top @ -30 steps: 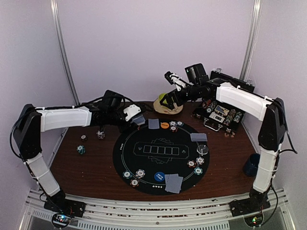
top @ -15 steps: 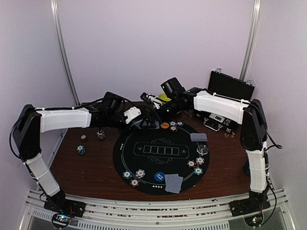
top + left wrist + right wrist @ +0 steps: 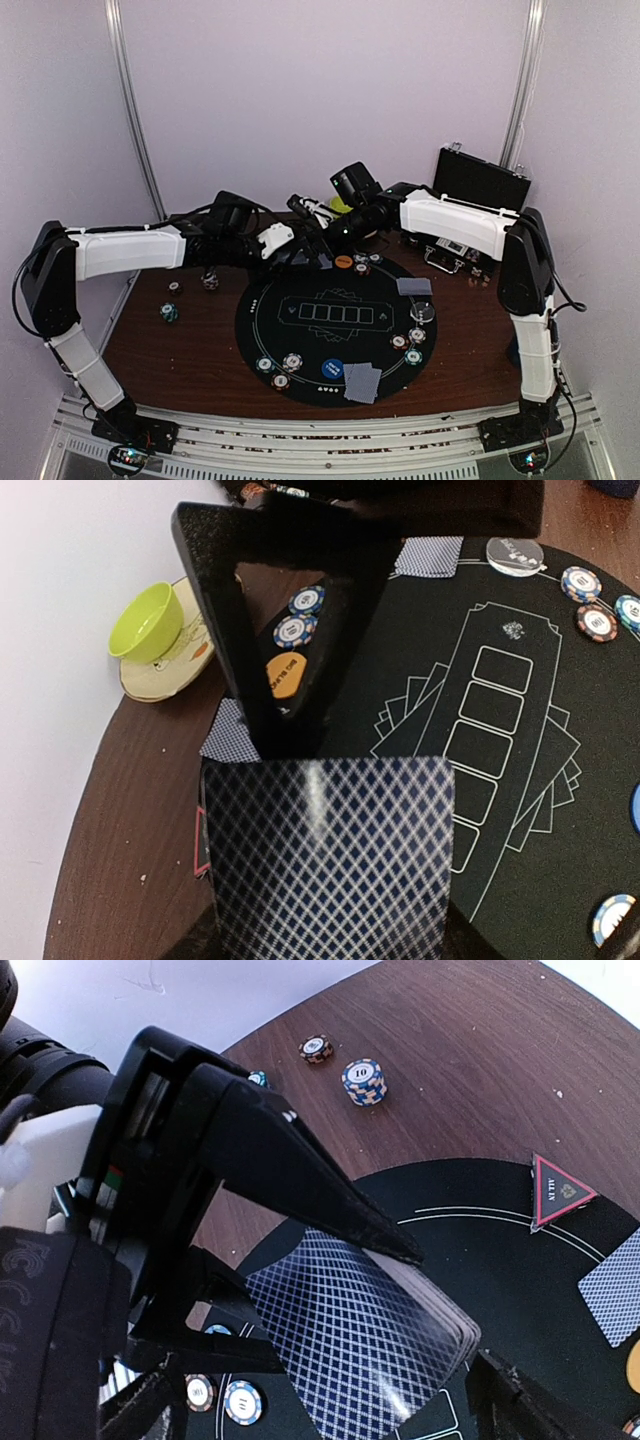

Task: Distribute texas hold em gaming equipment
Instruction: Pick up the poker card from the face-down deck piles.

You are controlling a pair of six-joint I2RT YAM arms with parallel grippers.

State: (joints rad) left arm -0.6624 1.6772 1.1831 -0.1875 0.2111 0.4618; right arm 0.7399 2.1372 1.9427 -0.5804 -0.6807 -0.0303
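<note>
Left gripper (image 3: 286, 248) is clenched on the deck (image 3: 330, 865), back pattern up, held in the air over the far-left rim of the mat (image 3: 300, 340). In the right wrist view, 1 black left finger (image 3: 300, 1175) lies along the top of the deck.

Right gripper (image 3: 318, 232) reaches in from the right, jaws spread wide, released, 1 finger on either side of the deck. Cannot tell if either touches it. In the left wrist view, 1 right finger (image 3: 225, 630) shows as a black triangular frame just beyond the deck.

Below the deck, the red marker (image 3: 560, 1192) sits at the mat rim, with 1 card (image 3: 612, 1300) flat on the mat near it.

- **Far edge of mat:** orange disc (image 3: 343, 262) with 3 chips (image 3: 361, 258) just beside it.
- **Right side of mat:** 1 card (image 3: 413, 286), a clear disc (image 3: 423, 311) and 3 more chips (image 3: 399, 342).
- **Near edge of mat:** blue disc (image 3: 332, 369), 2 overlapping cards (image 3: 362, 382) and 3 chips (image 3: 293, 361) to the left of the disc.
- **Off the mat:** 3 chip piles (image 3: 170, 313) on the left part of the table (image 3: 180, 350), well apart from the mat chips.

Green bowl (image 3: 150, 620) stands on its plate (image 3: 170, 680) at the far side, beside the mat. Black case (image 3: 480, 180) stands open at far right, partly hidden by the right arm.
</note>
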